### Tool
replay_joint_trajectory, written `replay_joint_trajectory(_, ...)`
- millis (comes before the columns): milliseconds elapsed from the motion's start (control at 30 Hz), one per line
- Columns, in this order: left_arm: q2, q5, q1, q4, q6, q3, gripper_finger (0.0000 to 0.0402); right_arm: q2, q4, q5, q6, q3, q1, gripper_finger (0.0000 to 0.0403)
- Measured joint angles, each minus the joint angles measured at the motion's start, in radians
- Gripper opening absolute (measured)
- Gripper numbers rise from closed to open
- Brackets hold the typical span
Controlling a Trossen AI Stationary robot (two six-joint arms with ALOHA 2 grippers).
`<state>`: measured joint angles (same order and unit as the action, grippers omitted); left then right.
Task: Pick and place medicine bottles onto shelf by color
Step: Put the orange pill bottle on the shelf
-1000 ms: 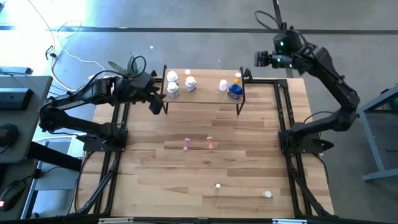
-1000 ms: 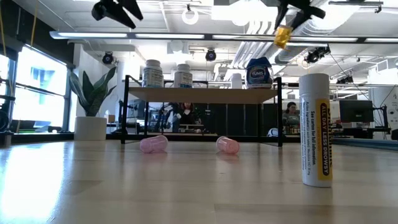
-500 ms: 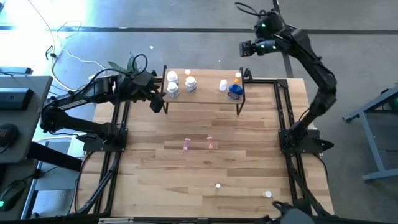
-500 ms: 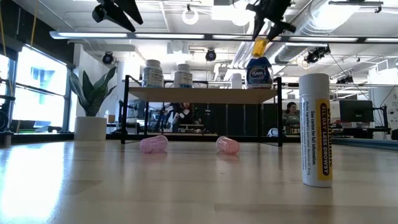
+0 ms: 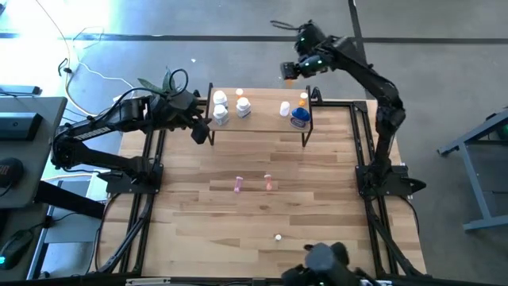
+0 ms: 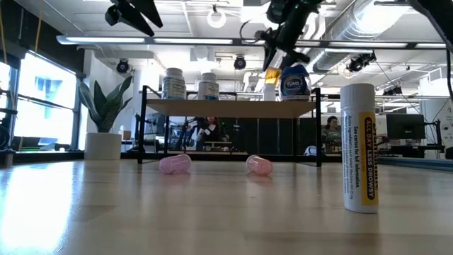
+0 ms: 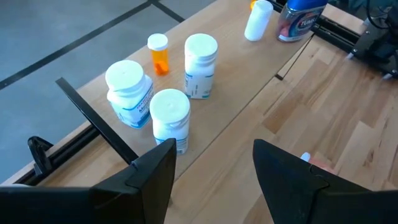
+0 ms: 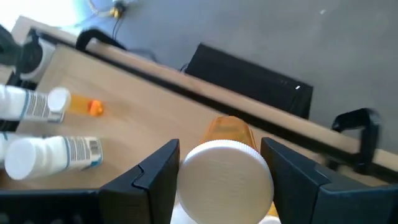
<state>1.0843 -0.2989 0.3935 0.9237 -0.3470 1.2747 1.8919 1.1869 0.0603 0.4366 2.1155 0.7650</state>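
Progress looks roughly halfway: the shelf [image 5: 258, 131] holds about seven bottles, though the count is hard to read. The right gripper [image 5: 290, 70] pinches an orange vial [image 8: 227, 158] above its right end; left gripper [image 5: 198, 131] waits, fingers spread. Two pink bottles [image 5: 238, 184] and white ones remain on the table [image 5: 317, 206].

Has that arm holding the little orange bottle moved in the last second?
Yes. The right gripper with the orange bottle has swung leftward, from outside the shelf's right end to just behind it.

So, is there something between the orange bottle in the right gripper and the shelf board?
Nothing visible. The right gripper holds the orange bottle above the shelf, whose back edge looks bare beneath it.
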Motion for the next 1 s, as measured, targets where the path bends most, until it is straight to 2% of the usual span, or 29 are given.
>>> replay_joint_trajectory(400, 0.0, 0.0, 0.0, 0.0, 0.002, 0.0, 0.0204, 0.081, 0.047, 0.071, 0.027, -0.002, -0.022, 0.0194)
replay_joint_trajectory(567, 0.0, 0.0, 0.0, 0.0, 0.002, 0.0, 0.0204, 0.096, 0.111, 0.054, 0.01, -0.002, -0.022, 0.0194)
replay_joint_trajectory(1000, 0.0, 0.0, 0.0, 0.0, 0.002, 0.0, 0.0204, 0.1, 0.148, 0.002, 0.001, -0.003, -0.022, 0.0194)
